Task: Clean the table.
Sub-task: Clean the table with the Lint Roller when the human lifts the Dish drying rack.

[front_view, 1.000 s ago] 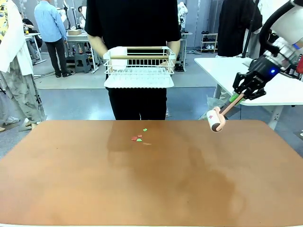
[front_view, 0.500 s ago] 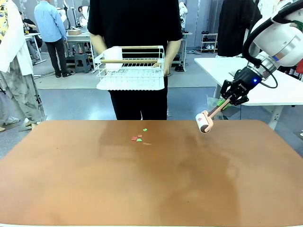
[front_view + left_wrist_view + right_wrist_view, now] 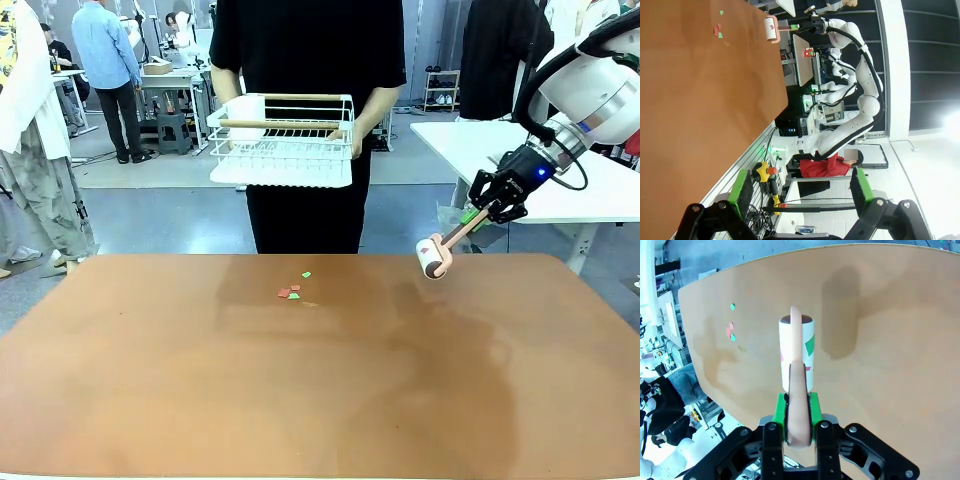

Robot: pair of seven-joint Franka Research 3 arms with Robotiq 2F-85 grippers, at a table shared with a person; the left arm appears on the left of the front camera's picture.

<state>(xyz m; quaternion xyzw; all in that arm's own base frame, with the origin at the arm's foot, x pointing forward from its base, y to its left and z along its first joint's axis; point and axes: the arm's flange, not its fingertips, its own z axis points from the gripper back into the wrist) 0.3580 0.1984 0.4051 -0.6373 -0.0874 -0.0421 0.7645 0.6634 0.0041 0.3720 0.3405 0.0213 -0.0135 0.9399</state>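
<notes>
The terracotta table (image 3: pixel 320 400) carries a small cluster of red and green paper scraps (image 3: pixel 294 290) near its far edge. My right gripper (image 3: pixel 490 212) is shut on the pinkish handle of a lint roller (image 3: pixel 434 258), whose white head hangs just above the table's far right part, to the right of the scraps. In the right wrist view the roller (image 3: pixel 796 352) points away from the gripper (image 3: pixel 799 415), with a few coloured bits stuck to it, and the scraps (image 3: pixel 730 330) lie to its left. My left gripper (image 3: pixel 801 187) is open and holds nothing, off the table's edge (image 3: pixel 700 100).
A person stands at the far side holding a white wire dish rack (image 3: pixel 285 140) in both hands above the table edge. A white-topped table (image 3: pixel 560 160) stands at the back right, behind my right arm. Other people stand far back on the left.
My right arm carried the roller leftward, in over the far edge of the table, then held still. The person shifted to the right with the rack.
</notes>
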